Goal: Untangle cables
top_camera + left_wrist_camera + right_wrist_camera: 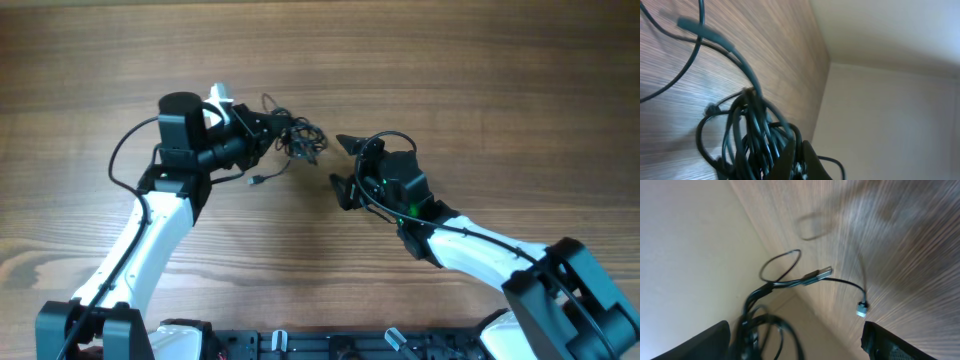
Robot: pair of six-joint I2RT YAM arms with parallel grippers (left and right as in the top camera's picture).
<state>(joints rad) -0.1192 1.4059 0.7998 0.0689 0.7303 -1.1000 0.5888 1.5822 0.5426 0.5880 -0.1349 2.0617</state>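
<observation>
The cables (302, 141) are a bunch of thin black cords knotted together and held well above the wooden table. My left gripper (277, 131) is shut on the knot's left side; in the left wrist view the knot (752, 135) hangs in front of the closed fingers (801, 162). One loose strand ends in a small plug (258, 181) hanging in the air. My right gripper (345, 167) is open just right of the knot. In the right wrist view its fingers (800, 342) are wide apart, with the cables (760, 325), a USB plug (820, 273) and a small plug (861, 309) ahead.
The wooden table (480, 70) stretches all around. The thicker black arm wiring loops over my right wrist (395, 140) and beside my left arm (125, 155). The arm bases stand at the near edge (300, 345).
</observation>
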